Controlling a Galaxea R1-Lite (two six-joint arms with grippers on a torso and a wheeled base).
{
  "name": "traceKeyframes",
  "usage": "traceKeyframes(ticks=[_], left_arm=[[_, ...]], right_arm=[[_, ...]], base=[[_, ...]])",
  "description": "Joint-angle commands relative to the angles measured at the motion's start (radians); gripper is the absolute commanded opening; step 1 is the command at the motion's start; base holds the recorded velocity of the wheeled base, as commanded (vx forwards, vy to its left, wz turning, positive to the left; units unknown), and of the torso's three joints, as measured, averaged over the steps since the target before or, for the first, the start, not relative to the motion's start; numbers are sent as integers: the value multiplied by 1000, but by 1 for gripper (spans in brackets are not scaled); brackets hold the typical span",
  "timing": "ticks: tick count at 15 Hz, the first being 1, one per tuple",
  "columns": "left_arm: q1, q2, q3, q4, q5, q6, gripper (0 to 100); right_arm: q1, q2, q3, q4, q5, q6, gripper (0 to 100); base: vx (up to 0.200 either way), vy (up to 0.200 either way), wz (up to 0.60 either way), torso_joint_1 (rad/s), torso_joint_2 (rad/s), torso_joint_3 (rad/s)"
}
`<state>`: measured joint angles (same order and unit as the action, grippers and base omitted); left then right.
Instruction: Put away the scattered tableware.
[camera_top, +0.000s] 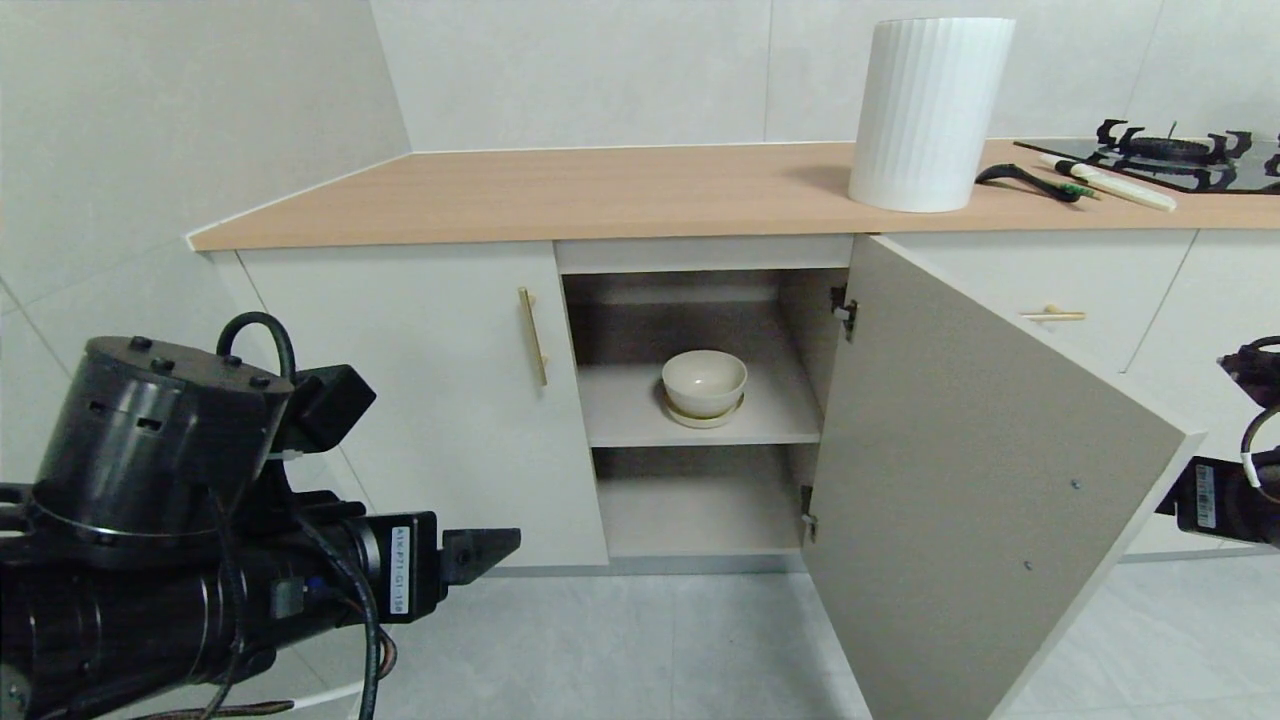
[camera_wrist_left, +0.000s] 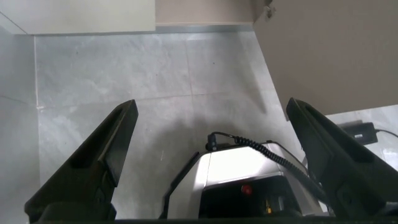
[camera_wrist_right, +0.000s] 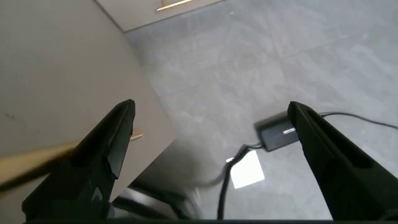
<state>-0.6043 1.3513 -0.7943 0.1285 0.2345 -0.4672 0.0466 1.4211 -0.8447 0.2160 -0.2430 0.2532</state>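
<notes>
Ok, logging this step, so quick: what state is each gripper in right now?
Left gripper: open, holding nothing.
Right gripper: open, holding nothing.

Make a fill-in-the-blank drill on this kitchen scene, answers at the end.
The bowl sits on the ____ shelf. The door beside it stands ____. The left tool and right tool both hold ____.
Missing words: upper; open; nothing.
</notes>
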Motion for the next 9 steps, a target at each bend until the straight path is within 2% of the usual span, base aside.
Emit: traceKeyframes(ticks=[1, 9], left_arm=[[0, 2, 0, 0, 0, -1, 100], [0, 2, 0, 0, 0, -1, 100]], right_arm=[[35, 12, -1, -1, 1, 11, 100], [216, 15, 3, -1, -1, 140, 100]], base=[[0, 0, 0, 0, 0, 0], [0, 0, 0, 0, 0, 0]])
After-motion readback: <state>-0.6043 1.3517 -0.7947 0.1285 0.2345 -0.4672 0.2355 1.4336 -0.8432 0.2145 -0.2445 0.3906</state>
